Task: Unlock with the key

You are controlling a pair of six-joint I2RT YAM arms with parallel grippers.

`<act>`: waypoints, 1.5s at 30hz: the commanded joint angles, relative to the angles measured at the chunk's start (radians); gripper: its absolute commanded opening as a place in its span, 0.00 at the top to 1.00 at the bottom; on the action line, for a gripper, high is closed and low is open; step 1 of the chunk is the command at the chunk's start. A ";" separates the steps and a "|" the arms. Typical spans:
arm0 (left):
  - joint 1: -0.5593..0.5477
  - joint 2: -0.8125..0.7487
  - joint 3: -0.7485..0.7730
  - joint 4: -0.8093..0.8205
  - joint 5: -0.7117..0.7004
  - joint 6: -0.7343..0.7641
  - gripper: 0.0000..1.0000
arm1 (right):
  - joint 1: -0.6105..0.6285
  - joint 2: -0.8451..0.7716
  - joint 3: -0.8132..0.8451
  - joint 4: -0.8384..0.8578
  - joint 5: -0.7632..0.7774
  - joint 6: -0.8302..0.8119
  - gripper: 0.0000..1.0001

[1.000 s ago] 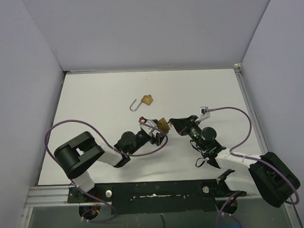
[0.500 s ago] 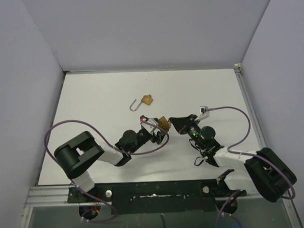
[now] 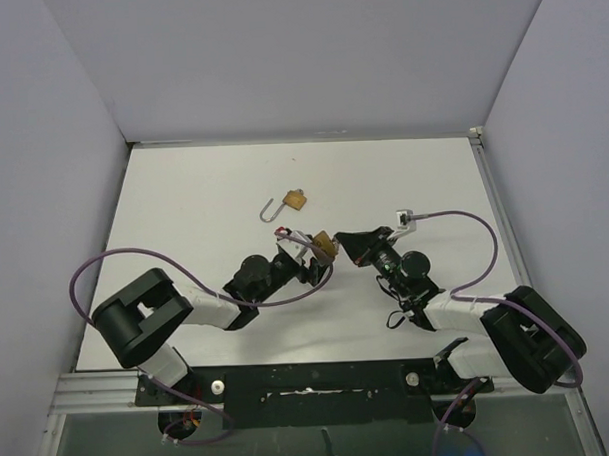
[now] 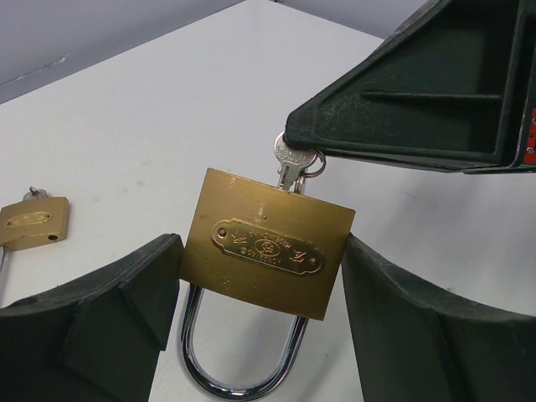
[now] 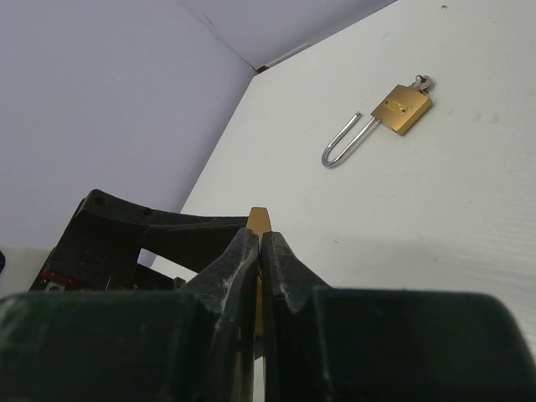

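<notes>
Progress: we judge insertion done, turning remains. From left, the left gripper (image 3: pixel 311 252) clasps the large brass padlock (image 4: pixel 266 247) over the white table (image 3: pixel 184 212), shackle seemingly shut. Its silver key (image 4: pixel 291 163) sits pinched in the closed right gripper (image 5: pixel 260 247). We count two padlocks, the smaller brass padlock (image 3: pixel 295 200) lying open-shackled, and one clear key.
</notes>
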 commanded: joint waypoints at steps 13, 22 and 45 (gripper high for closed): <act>0.020 -0.138 0.119 0.184 0.026 -0.025 1.00 | 0.014 0.056 0.035 -0.047 -0.125 0.006 1.00; -0.012 -0.074 0.128 0.296 -0.028 0.084 1.00 | 0.014 0.037 0.082 -0.176 -0.104 0.055 1.00; -0.010 -0.139 0.228 0.088 0.001 0.027 1.00 | 0.013 0.022 0.098 -0.183 -0.146 -0.027 1.00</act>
